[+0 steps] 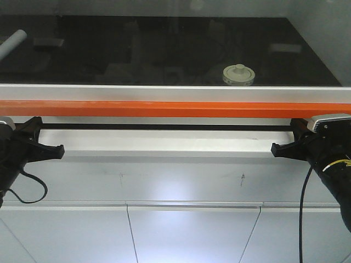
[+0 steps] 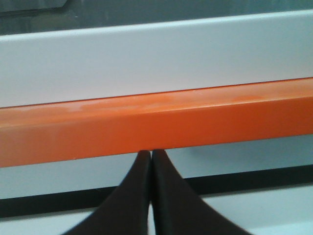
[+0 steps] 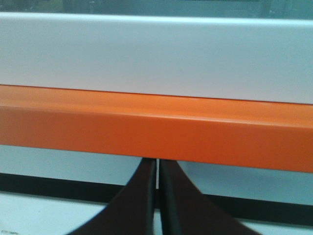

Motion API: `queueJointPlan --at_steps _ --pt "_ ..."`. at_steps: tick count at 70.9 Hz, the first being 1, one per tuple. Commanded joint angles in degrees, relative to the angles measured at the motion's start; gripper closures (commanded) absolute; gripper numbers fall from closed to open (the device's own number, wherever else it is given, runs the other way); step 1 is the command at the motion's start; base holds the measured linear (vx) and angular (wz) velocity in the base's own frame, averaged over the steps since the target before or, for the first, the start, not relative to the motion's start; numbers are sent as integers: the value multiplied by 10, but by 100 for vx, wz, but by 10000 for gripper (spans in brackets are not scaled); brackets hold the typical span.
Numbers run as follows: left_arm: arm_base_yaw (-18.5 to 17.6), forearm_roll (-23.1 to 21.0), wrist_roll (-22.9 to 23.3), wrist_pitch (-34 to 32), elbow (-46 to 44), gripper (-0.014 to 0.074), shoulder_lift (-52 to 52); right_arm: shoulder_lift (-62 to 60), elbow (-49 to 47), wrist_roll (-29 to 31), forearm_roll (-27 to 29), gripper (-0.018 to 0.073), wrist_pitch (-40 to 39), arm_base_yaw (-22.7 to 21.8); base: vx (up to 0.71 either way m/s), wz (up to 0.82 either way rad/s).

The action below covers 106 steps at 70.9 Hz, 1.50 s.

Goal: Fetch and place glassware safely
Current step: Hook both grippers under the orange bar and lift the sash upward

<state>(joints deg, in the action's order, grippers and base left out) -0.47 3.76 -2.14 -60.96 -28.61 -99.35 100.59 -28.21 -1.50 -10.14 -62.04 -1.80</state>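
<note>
A glossy black desk [image 1: 137, 49] carries a small cream-lidded jar [image 1: 239, 75] near its front edge and a grey tube [image 1: 12, 44] far left.

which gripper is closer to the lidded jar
Right. The right gripper sits nearer the camera, slightly right of the jar; the left gripper is far off to its left.

left arm [image 1: 13, 156] and right arm [image 1: 329, 159] sit low, pointing inward, both jaws pressed together.

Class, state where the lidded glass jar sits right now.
Front view: the jar sits right of centre on the black counter, just behind the silver rail.
</note>
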Motion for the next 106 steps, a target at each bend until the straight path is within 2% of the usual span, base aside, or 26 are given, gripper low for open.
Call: queueJointPlan --at_steps 1,14,31,61,87,106 --pt "-4 -4 1 -27 -22 603 9 -21 -16 6 0 563 -68 -2 0 2" --pt "-4 -4 2 -42 6 603 9 -21 -16 6 0 563 -68 -2 0 0" --pt "-4 -9 2 -59 2 603 9 -21 -16 6 0 563 -68 -2 0 0" --pt "-4 -9 -4 -9 -41 603 7 -21 -16 6 0 563 -73 -2 0 0" --pt "-4 -9 -4 -20 -42 603 7 -21 -16 6 0 563 -73 -2 0 0" --pt "-4 -27 -4 -24 -42 603 7 -21 -16 6 0 563 -78 -2 0 0"
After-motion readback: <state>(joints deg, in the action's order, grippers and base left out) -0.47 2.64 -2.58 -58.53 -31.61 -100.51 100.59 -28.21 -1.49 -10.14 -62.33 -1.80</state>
